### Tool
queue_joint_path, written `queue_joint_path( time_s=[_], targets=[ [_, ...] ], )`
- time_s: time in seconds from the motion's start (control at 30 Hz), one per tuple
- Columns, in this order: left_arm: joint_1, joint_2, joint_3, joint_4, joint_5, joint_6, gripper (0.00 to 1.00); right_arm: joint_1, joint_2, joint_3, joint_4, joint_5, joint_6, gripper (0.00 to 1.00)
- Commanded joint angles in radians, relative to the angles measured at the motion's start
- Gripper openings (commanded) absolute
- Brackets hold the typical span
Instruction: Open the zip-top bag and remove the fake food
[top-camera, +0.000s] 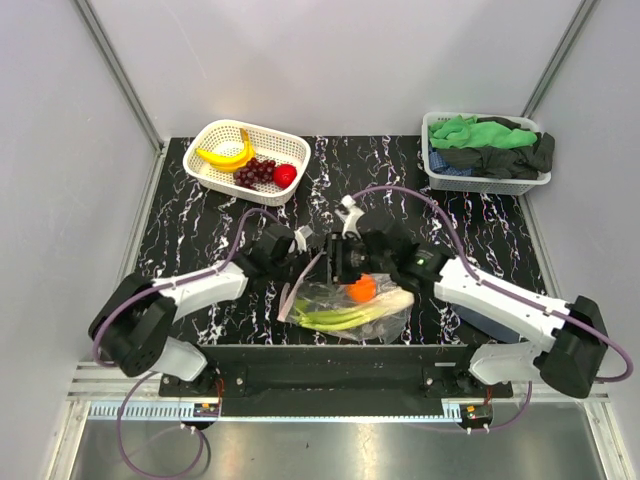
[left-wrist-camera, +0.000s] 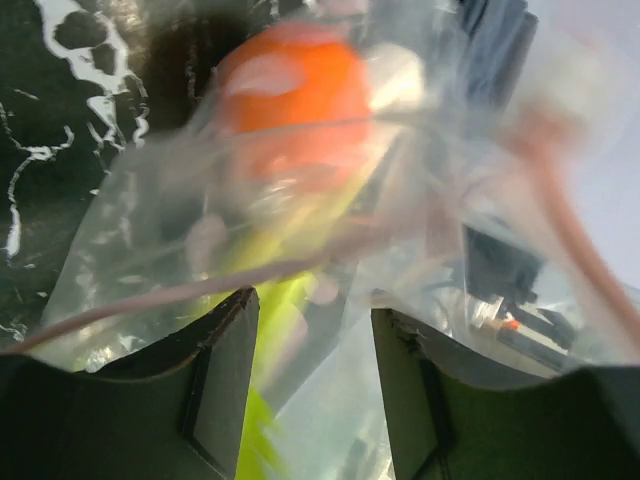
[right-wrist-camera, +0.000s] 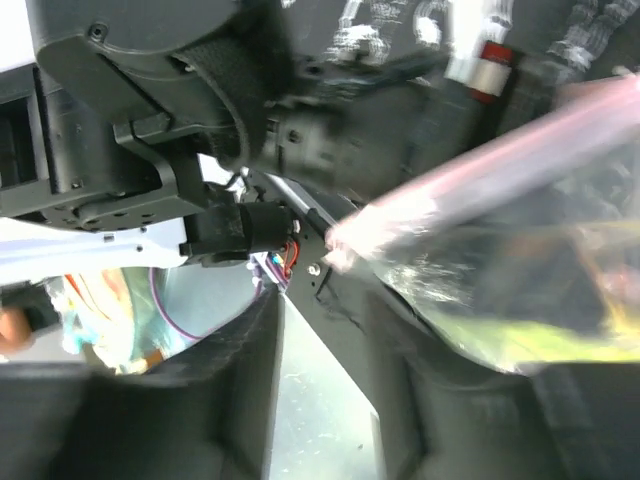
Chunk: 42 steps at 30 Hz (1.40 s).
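The clear zip-top bag (top-camera: 385, 315) lies near the table's front edge with an orange piece (top-camera: 362, 289) and pale-green stalks (top-camera: 340, 319) of fake food inside. My left gripper (top-camera: 306, 263) is at the bag's left end and open; in the left wrist view the left gripper (left-wrist-camera: 315, 300) has bag film (left-wrist-camera: 150, 230) and the orange piece (left-wrist-camera: 295, 100) just beyond it. My right gripper (top-camera: 342, 258) hangs over the bag's far edge. In the right wrist view the right gripper (right-wrist-camera: 325, 310) is open and empty, with the pinkish zip strip (right-wrist-camera: 480, 180) off to its right.
A white lattice basket (top-camera: 212, 172) at the back left holds a banana (top-camera: 226, 155), grapes (top-camera: 254, 173) and a red fruit (top-camera: 285, 175). Another white basket (top-camera: 487, 180) with green and black cloths (top-camera: 490, 140) stands at the back right. Both arms crowd together over the bag.
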Motion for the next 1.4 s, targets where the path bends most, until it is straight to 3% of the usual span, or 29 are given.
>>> queue_joint_path(
  time_s=[0.0,0.07,0.17,0.23,0.47,0.67,0.9,1.17,1.37],
  targets=[
    [0.017,0.053,-0.039,0.184,0.069,-0.001,0.51,-0.052,-0.133,-0.003,-0.134,0.021,0.043,0.55],
    [0.025,0.088,-0.051,0.23,0.095,-0.022,0.48,-0.08,-0.168,0.016,-0.264,0.078,0.032,0.57],
    [0.034,0.121,-0.066,0.294,0.119,-0.039,0.47,-0.17,-0.213,0.02,-0.44,0.145,0.015,0.44],
    [0.036,0.135,-0.069,0.321,0.122,-0.038,0.47,-0.248,-0.234,-0.016,-0.518,0.168,0.001,0.42],
    [0.05,0.219,-0.082,0.472,0.184,-0.073,0.43,-0.335,-0.216,-0.092,-0.638,0.247,-0.006,0.27],
    [0.056,0.259,-0.085,0.511,0.186,-0.079,0.43,-0.365,-0.103,-0.129,-0.619,0.309,-0.057,0.27],
    [0.057,0.316,-0.076,0.595,0.183,-0.122,0.53,-0.365,0.025,-0.164,-0.433,0.307,-0.173,0.27],
    [0.054,0.411,-0.075,0.782,0.169,-0.234,0.59,-0.365,0.181,-0.179,-0.296,0.149,-0.232,0.27],
    [0.051,0.441,-0.066,0.83,0.159,-0.268,0.6,-0.367,0.127,-0.1,-0.354,0.15,-0.236,0.22]
  ],
)
